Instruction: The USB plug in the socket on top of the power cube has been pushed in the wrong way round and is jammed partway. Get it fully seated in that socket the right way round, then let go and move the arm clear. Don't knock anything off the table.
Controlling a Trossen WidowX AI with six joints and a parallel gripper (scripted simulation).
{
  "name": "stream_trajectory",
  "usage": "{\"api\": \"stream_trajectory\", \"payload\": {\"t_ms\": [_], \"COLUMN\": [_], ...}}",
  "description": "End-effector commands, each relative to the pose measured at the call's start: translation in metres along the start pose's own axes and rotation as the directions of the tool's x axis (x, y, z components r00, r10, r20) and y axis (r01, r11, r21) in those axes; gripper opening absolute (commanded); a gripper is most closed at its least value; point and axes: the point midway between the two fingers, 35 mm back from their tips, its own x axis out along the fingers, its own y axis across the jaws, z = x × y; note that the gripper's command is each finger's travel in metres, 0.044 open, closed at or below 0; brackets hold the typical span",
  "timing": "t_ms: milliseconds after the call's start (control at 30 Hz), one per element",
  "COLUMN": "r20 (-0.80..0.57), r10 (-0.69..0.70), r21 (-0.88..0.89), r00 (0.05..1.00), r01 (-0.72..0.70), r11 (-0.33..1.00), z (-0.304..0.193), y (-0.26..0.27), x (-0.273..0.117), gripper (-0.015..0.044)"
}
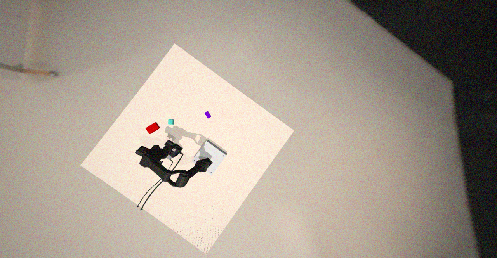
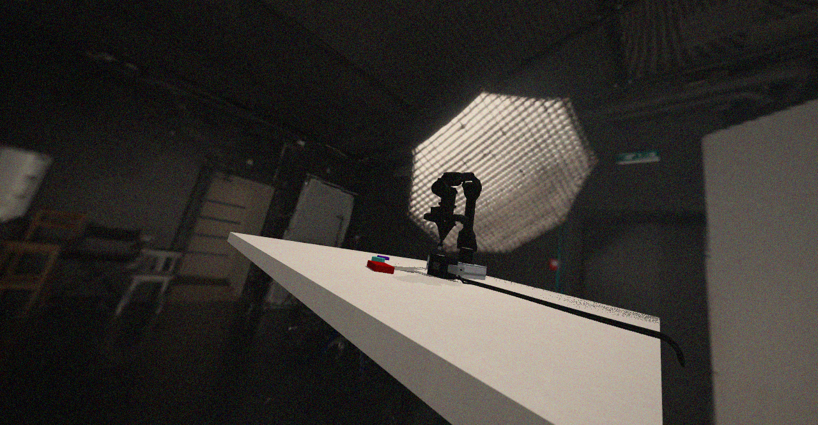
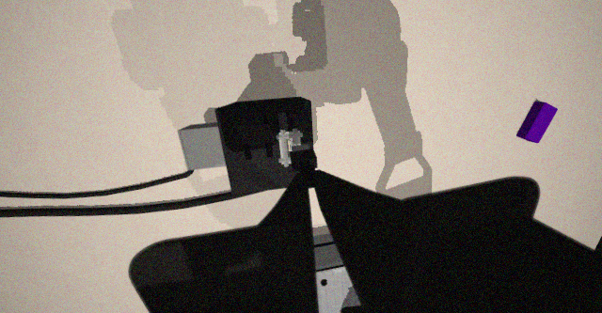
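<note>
The black power cube (image 1: 178, 148) (image 2: 439, 266) (image 3: 263, 172) stands on the table, with the pale metal socket (image 3: 284, 149) on its top face. My gripper (image 2: 441, 243) (image 3: 308, 179) points down over the cube, shut on the small dark USB plug (image 3: 305, 160). In the wrist view the plug overlaps the cube's edge beside the socket, and the socket's metal shows uncovered. The plug looks out of the socket and a little above the top face; the exact height is hard to tell. Which way round it faces is not clear. In the top view the arm hides the fingertips.
A grey block (image 3: 202, 148) sticks out of the cube's side, and black cables (image 1: 149, 191) (image 2: 563, 307) run across the table. A red block (image 1: 152, 128) (image 2: 380, 266), a teal cube (image 1: 171, 121) and a purple block (image 1: 207, 115) (image 3: 537, 121) lie nearby. The arm stands on a silver base (image 1: 216, 152) (image 2: 473, 270).
</note>
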Motion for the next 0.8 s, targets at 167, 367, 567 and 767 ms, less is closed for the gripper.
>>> {"api": "stream_trajectory", "payload": {"t_ms": [167, 367, 567, 767], "r20": [0.0, 0.0, 0.0, 0.0], "r10": [0.0, 0.0, 0.0, 0.0], "r21": [0.228, 0.378, 0.518, 0.645], "r00": [1.0, 1.0, 1.0, 1.0], "r01": [0.0, 0.0, 0.0, 0.0], "r11": [0.974, 0.926, 0.855, 0.764], "z": [0.0, 0.0, 0.0, 0.0], "y": [0.0, 0.0, 0.0, 0.0], "x": [0.0002, 0.0002, 0.0003, 0.0003], "gripper": [0.0, 0.0, 0.0, 0.0]}}
